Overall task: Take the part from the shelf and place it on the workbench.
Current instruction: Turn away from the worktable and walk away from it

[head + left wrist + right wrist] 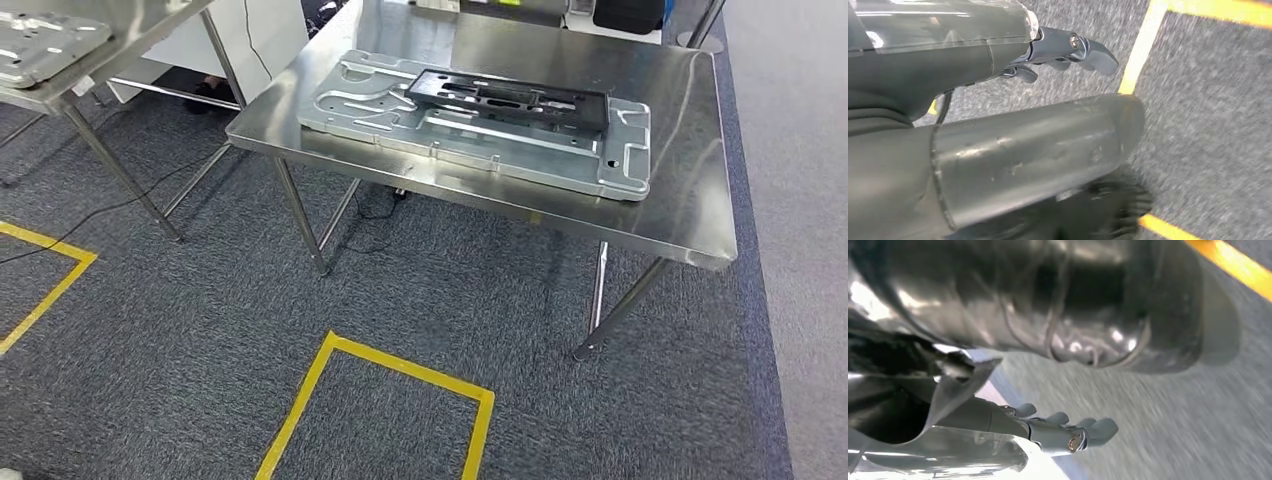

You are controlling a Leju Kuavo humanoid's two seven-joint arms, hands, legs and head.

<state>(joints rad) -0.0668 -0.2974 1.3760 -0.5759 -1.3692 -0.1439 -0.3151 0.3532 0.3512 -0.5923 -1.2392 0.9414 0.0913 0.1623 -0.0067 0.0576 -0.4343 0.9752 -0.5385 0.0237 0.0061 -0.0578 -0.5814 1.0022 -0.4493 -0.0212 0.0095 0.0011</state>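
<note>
A steel workbench (680,200) stands ahead in the head view. On it lies a large silver stamped metal plate (480,140), with a long black plastic part (505,98) resting on the plate's far side. My left hand (1038,145) hangs beside my body over the grey carpet, its fingers (1088,50) stretched out and holding nothing. My right hand (1048,432) also hangs low above the carpet, its fingers (1098,429) extended and empty. Both hands are well away from the workbench.
A second steel table (60,95) at the far left carries another silver plate (40,45). Yellow tape marks a square (390,365) on the carpet before the workbench, and another corner (50,280) lies left. Cables run under the tables.
</note>
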